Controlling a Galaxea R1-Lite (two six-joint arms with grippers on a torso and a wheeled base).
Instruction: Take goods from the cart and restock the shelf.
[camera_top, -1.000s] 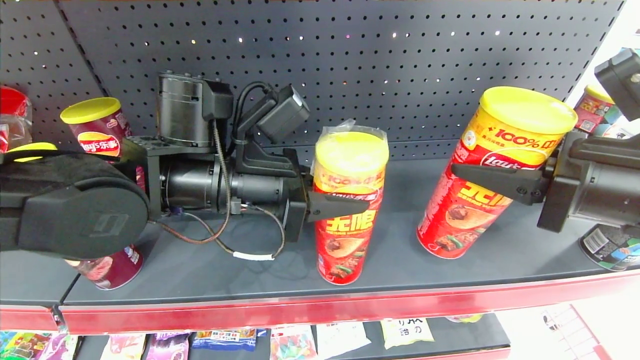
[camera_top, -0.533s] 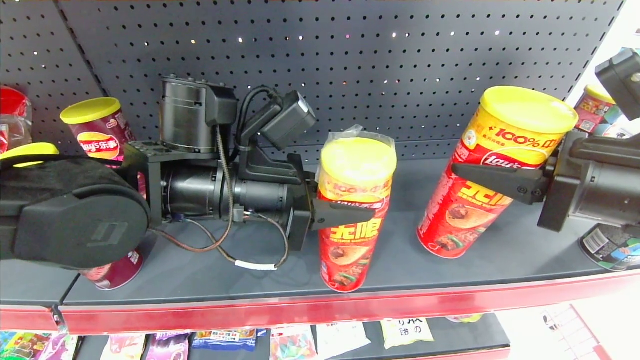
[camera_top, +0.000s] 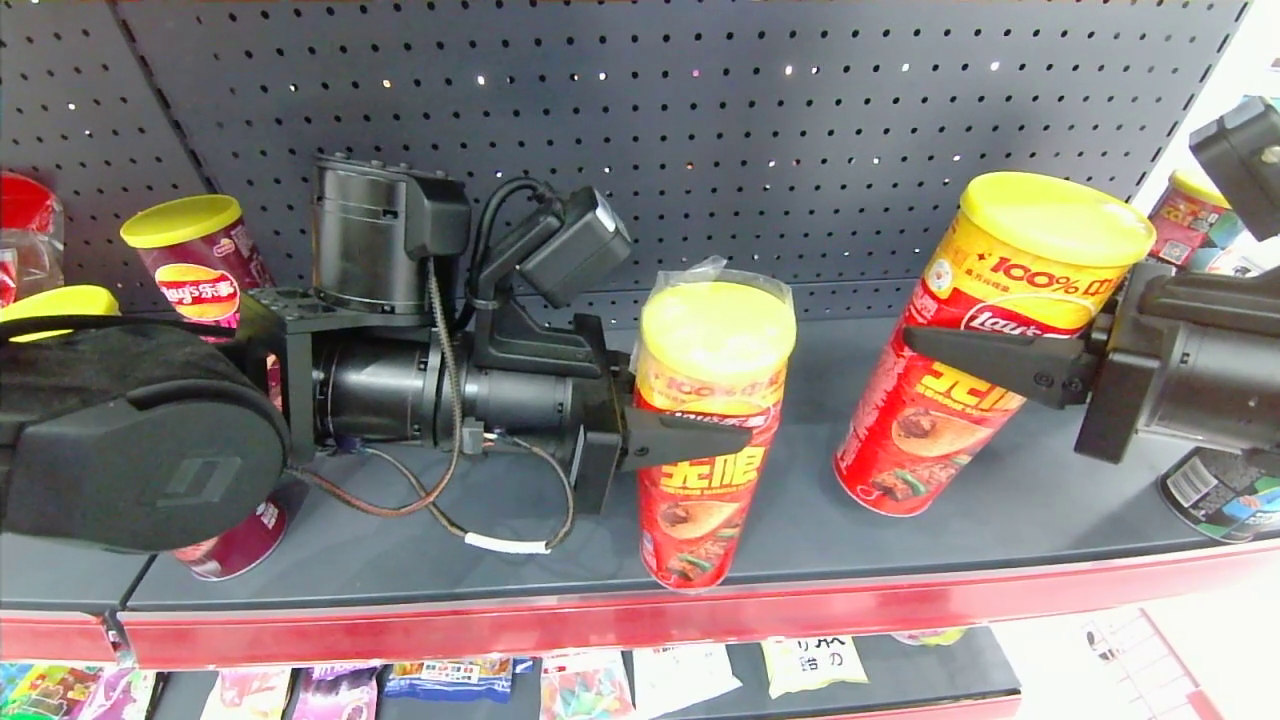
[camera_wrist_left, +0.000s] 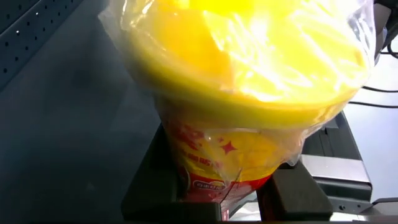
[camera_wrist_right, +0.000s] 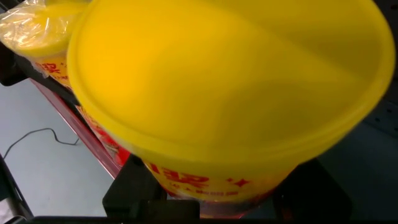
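A red chip can with a yellow lid under plastic wrap (camera_top: 712, 440) stands upright near the front edge of the dark shelf (camera_top: 450, 545). My left gripper (camera_top: 715, 428) is shut on its middle from the left. In the left wrist view the same can (camera_wrist_left: 249, 68) sits between the left gripper (camera_wrist_left: 227, 196) and its black fingers (camera_wrist_left: 155, 186). A second, larger red can (camera_top: 985, 330) leans tilted on the shelf, base down, with my right gripper (camera_top: 1000, 352) shut on its upper part from the right. The right wrist view has its yellow lid (camera_wrist_right: 230, 81) above the right gripper (camera_wrist_right: 217, 202).
Maroon chip cans (camera_top: 195, 260) stand at the shelf's left, one (camera_top: 225, 540) under my left arm. A perforated back panel (camera_top: 700, 120) closes the shelf behind. A dark can stands at far right. Snack bags (camera_top: 580, 685) fill the lower shelf.
My left gripper has carried its can a little to the right and toward the shelf's front edge. The right gripper and its tilted can have stayed put.
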